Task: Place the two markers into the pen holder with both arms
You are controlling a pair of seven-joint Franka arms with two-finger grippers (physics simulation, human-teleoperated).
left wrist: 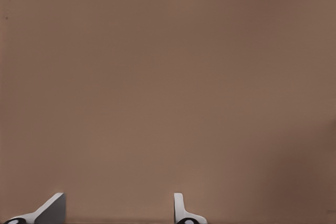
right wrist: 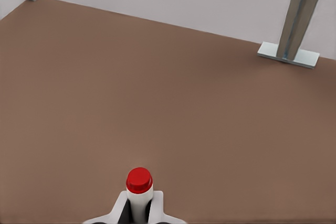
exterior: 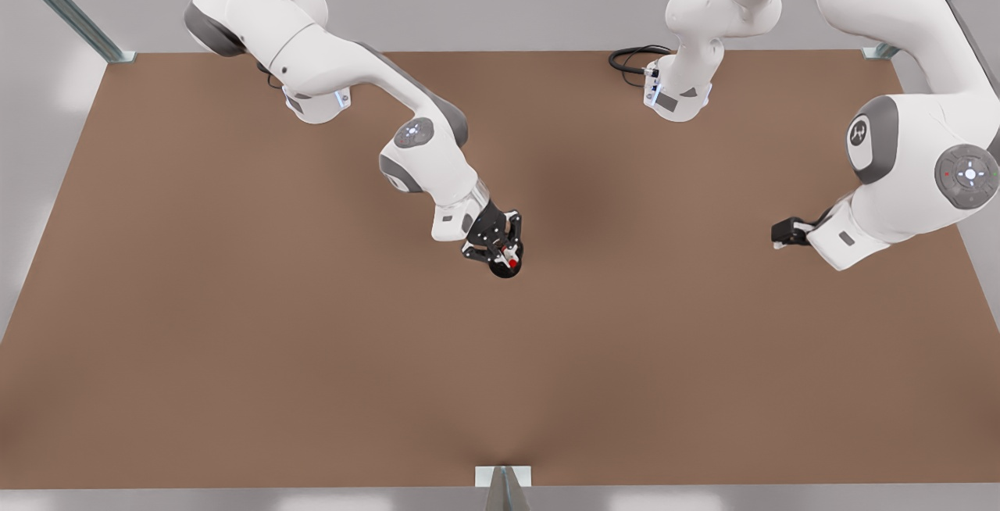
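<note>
1. My right gripper (exterior: 508, 251), near the table (exterior: 234, 339) centre, is clenched on the red marker (right wrist: 139, 186), held above the pen holder (exterior: 504, 267).
2. My left gripper (left wrist: 118, 208), spread and holding nothing, waits at the front view's right.

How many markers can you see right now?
1. The red-capped marker is held in the right pincer, over the pen holder near the table's middle. A second marker may be hidden inside the holder. The left pincer is open and waits apart over bare table.
</note>
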